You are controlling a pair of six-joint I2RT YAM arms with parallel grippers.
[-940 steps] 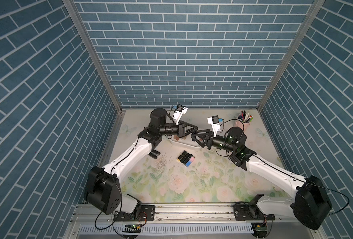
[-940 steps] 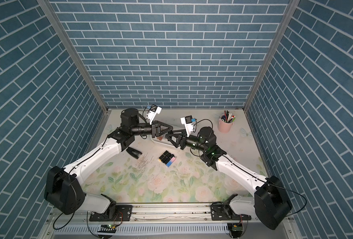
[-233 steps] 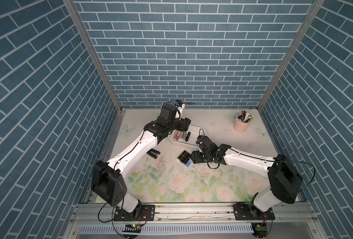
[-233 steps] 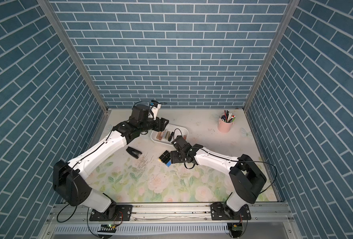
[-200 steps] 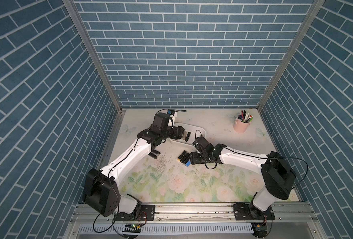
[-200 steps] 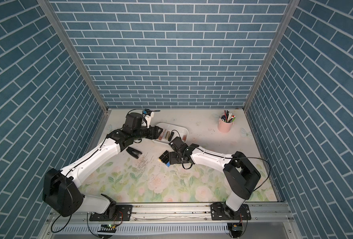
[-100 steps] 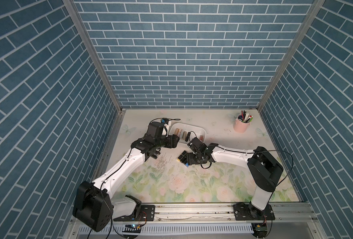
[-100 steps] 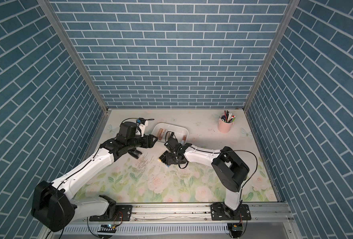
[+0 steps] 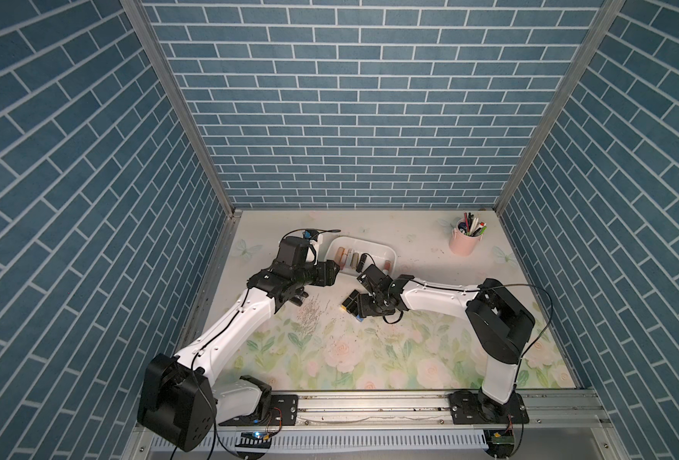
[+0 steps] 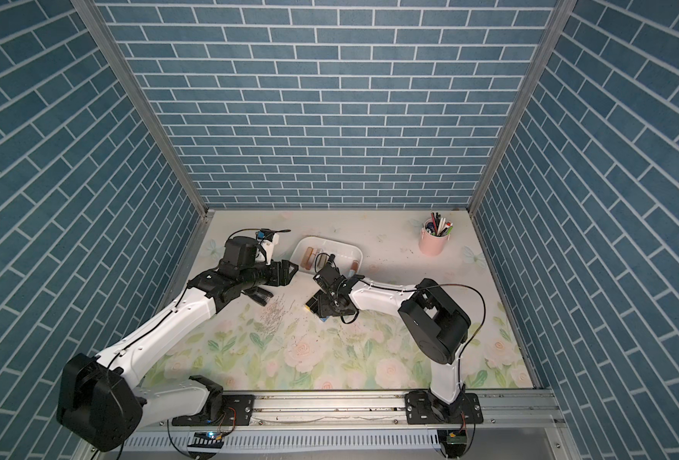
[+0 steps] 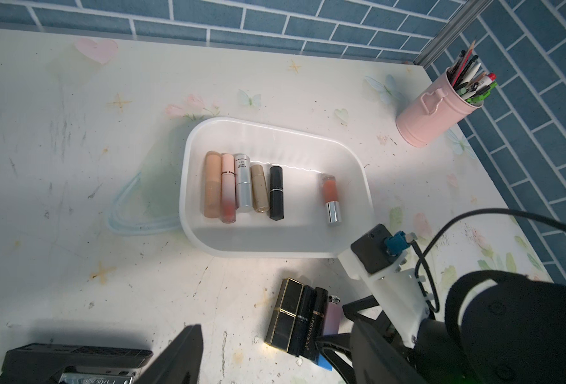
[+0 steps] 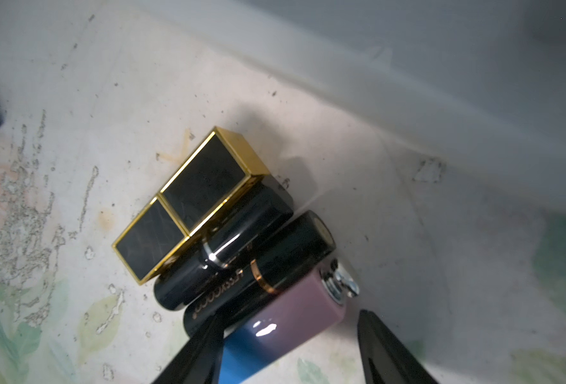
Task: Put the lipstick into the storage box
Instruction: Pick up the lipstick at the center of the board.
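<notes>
Four lipsticks lie side by side on the table in front of the white storage box [image 9: 369, 239] [image 10: 332, 240] [image 11: 275, 128]: a black-and-gold square one [image 12: 192, 199], two black ones and a pink-and-blue lipstick [image 12: 291, 316] [image 11: 331, 319]. My right gripper [image 12: 291, 352] [image 9: 364, 310] is low over this row and open. Its fingers stand on either side of the pink-and-blue lipstick, with a gap on one side. My left gripper [image 9: 332, 271] [image 10: 290, 273] hangs open and holds nothing, left of the box. Several lipsticks [image 11: 241, 183] lie inside the box.
A pink pen cup [image 9: 465, 243] [image 11: 431, 116] stands at the back right. A black object [image 9: 299, 299] [image 10: 260, 296] lies on the table under my left arm. Blue brick walls enclose the table on three sides.
My left gripper has drawn back from over the box toward the left. My right gripper has moved down onto the row of lipsticks.
</notes>
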